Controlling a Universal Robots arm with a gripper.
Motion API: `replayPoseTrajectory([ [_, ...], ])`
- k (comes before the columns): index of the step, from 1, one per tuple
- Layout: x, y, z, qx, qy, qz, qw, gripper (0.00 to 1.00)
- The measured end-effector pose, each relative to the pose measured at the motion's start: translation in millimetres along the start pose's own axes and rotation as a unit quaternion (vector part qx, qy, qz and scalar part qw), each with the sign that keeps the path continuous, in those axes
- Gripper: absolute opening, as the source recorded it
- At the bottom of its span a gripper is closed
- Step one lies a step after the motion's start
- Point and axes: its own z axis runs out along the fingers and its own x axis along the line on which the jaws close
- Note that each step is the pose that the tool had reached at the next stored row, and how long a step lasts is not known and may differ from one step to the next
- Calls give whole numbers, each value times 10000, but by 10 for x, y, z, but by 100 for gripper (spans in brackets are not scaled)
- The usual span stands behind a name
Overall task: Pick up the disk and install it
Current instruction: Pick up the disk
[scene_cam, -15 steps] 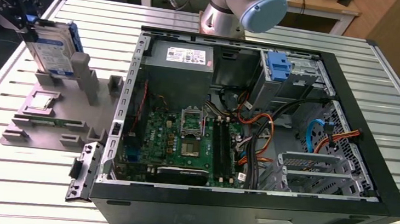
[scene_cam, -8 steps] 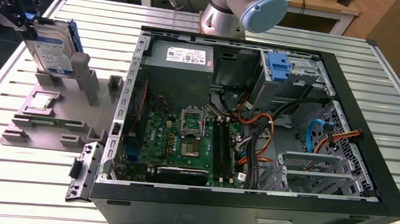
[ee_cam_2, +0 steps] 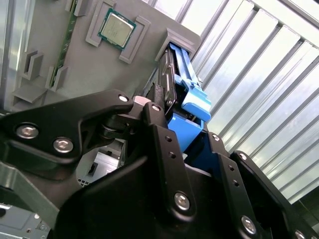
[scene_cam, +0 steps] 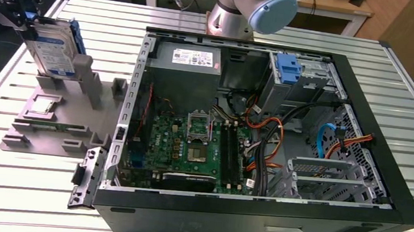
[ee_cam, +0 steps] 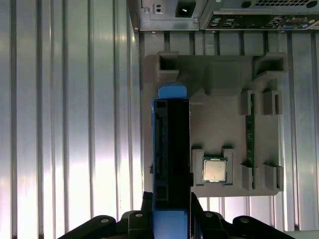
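Note:
The disk (scene_cam: pixel 52 50) is a silver-grey drive with a white-and-blue label in a blue caddy. It stands on edge at the far end of the grey holder fixture (scene_cam: pixel 61 130), at the exterior view's left. My gripper (scene_cam: pixel 35 26) comes down over its top edge, shut on the disk. In the first wrist view the disk (ee_cam: pixel 172 149) runs edge-on between the black fingers (ee_cam: pixel 144 206) of my gripper (ee_cam: pixel 169 201). In the second wrist view the blue caddy (ee_cam_2: pixel 192 99) of the disk sits between the fingers of my gripper (ee_cam_2: pixel 184 132). I cannot tell whether its lower edge still sits in the fixture's slot.
An open computer case (scene_cam: pixel 258 212) lies to the exterior view's right of the fixture, with motherboard (scene_cam: pixel 189 143), power supply (scene_cam: pixel 190 57) and a drive bay holding a blue caddy (scene_cam: pixel 288 67). A processor chip (ee_cam: pixel 215 170) and a memory stick (ee_cam: pixel 250 134) rest in the fixture. The arm's base (scene_cam: pixel 248 6) stands behind the case.

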Motion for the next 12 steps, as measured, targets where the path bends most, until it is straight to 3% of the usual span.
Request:
replayPoseTrajectory([
  [12, -1, 1, -39, 0, 0, 0, 10000, 37],
])
